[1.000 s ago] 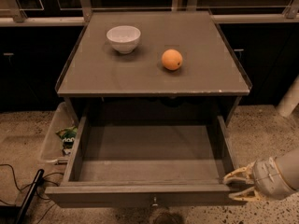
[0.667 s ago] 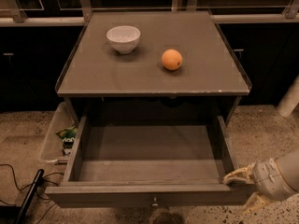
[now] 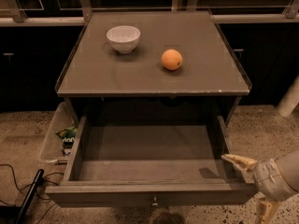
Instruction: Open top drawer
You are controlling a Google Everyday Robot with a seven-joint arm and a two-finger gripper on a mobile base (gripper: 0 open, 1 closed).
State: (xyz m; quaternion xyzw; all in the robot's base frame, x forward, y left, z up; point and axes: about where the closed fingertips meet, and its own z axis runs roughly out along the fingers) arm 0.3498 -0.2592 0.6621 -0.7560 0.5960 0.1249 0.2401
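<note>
The top drawer (image 3: 117,193) of the grey cabinet stands pulled far out toward me. Its plain grey box is empty inside. Its small round knob (image 3: 154,201) shows at the middle of the front, at the bottom of the view. My gripper (image 3: 252,186) is at the lower right, just off the drawer's front right corner. It is open. One tan finger (image 3: 237,161) lies over the corner of the drawer front and the other (image 3: 264,211) hangs lower over the floor. It holds nothing.
A white bowl (image 3: 123,38) and an orange (image 3: 172,59) sit on the cabinet top (image 3: 140,76). A clear bin (image 3: 52,134) with snack packets stands on the floor at the left, with black cables (image 3: 23,190) beside it. A white post (image 3: 289,99) stands at the right.
The gripper's fingers have spread wider apart and the gripper has barely moved. The drawer stays pulled out.
</note>
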